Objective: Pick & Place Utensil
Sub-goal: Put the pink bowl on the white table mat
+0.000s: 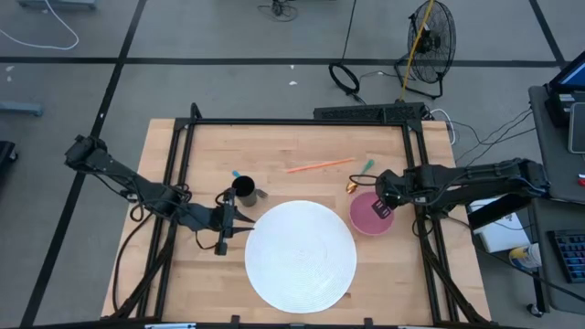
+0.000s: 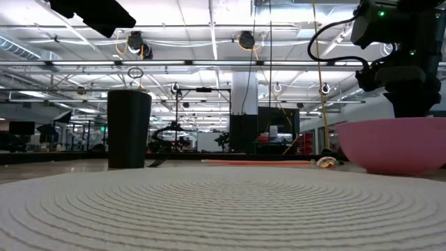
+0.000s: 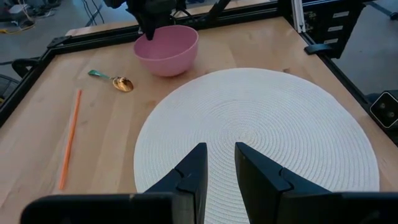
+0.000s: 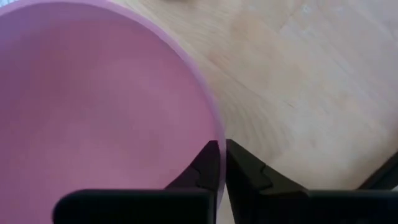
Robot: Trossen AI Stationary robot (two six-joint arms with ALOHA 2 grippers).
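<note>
The right gripper [image 1: 382,196] hangs over the rim of the pink bowl [image 1: 370,214], its jaws closed on the rim and holding it. The gold spoon [image 1: 359,177] with a teal handle lies on the table [image 1: 292,146] just beside the bowl. The left gripper [image 3: 216,165] hovers at the white placemat's [image 1: 300,255] edge near the black cup [image 1: 243,190], jaws narrow and empty. An orange straw [image 1: 320,165] lies farther back.

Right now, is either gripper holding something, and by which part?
The right gripper holds the pink bowl by its rim; the left holds nothing. The right gripper is shut on the bowl rim. The left gripper hangs slightly open above the placemat.
</note>
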